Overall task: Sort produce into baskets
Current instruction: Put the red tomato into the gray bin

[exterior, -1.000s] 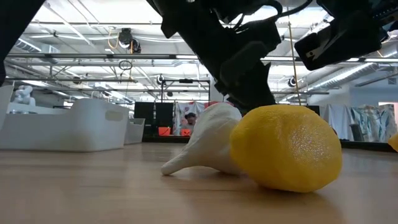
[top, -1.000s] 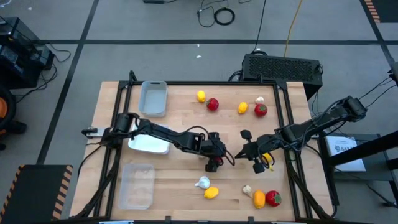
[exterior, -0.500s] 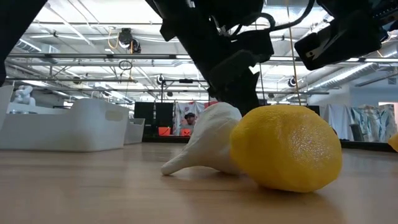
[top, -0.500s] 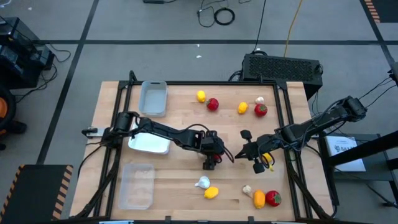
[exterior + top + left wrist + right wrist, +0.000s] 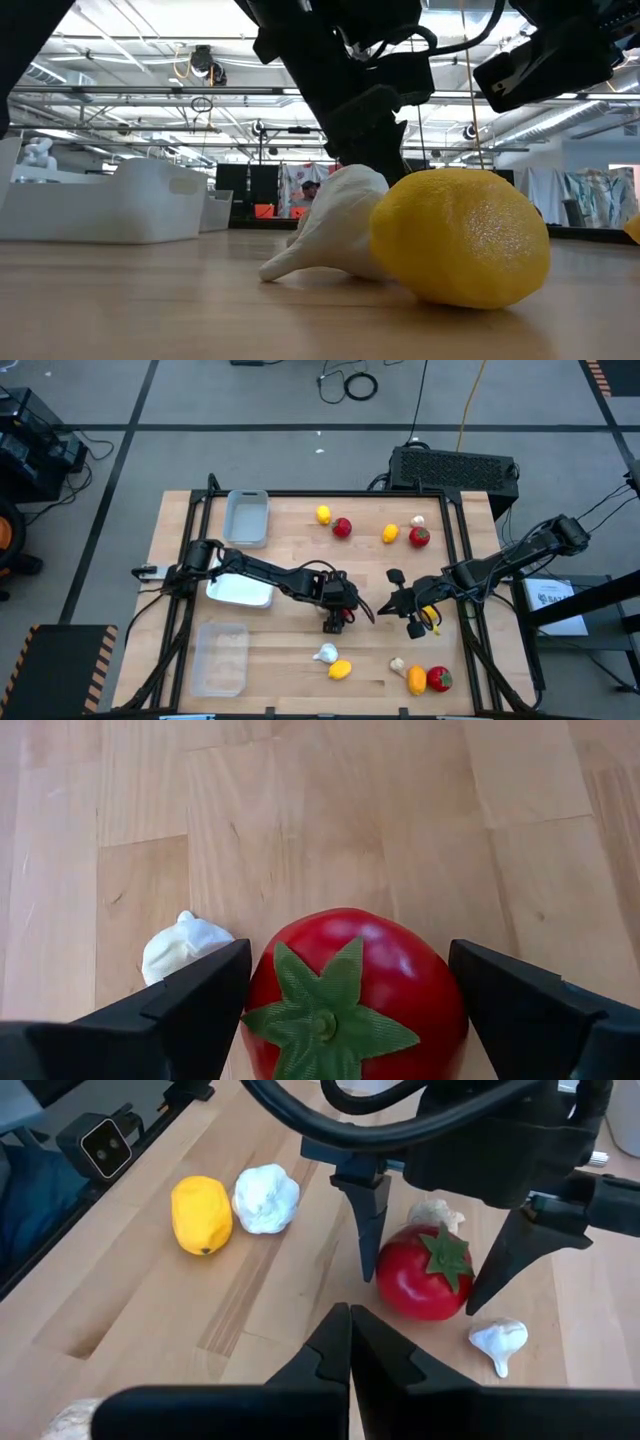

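Red and glossy, the toy tomato [image 5: 355, 995] sits squarely between the fingers of the left pincer [image 5: 345, 990], green star top facing the wrist camera. The fingers stand wide, one on each side, with a sliver of wood showing at either flank, so it looks bracketed rather than gripped. From above, that pincer [image 5: 335, 615] hovers at the middle of the desk [image 5: 290, 540], and the left arm is clearly the nearer one. A round fruit has no long axis to line up on; closing straight in should do. A garlic bulb [image 5: 182, 946] lies just beyond. The right pincer [image 5: 404, 605] waits close by to the right, fingers pressed together and empty. The white basket [image 5: 240, 592] lies well off to the left.
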`<state>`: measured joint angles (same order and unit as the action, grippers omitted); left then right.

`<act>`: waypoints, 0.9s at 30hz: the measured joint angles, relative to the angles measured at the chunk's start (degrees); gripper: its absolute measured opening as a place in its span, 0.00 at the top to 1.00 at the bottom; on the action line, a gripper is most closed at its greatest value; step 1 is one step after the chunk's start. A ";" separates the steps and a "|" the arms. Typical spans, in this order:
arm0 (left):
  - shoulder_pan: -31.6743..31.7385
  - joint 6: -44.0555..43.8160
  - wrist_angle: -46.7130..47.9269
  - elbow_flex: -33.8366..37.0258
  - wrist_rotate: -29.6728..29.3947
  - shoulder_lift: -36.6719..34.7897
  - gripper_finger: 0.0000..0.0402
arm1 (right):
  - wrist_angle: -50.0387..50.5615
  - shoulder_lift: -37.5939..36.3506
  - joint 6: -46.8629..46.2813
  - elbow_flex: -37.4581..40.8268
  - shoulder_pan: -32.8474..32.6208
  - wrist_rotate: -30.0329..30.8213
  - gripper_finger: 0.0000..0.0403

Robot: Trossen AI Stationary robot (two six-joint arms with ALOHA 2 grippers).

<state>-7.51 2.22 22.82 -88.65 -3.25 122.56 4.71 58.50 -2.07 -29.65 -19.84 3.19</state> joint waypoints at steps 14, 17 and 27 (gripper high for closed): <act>0.26 1.64 0.36 0.84 -0.90 -0.11 0.19 | -0.22 0.01 0.00 0.02 0.00 0.01 1.00; 0.26 1.68 0.25 0.84 -1.25 -0.09 0.23 | -0.20 0.00 0.00 0.02 0.00 0.01 1.00; 0.37 4.26 4.11 -0.64 -2.11 -3.11 0.26 | -0.11 0.00 -0.20 0.02 0.00 0.01 1.00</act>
<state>-7.14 6.48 26.93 -89.29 -5.35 119.45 4.60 58.50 -2.26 -29.63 -19.83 3.20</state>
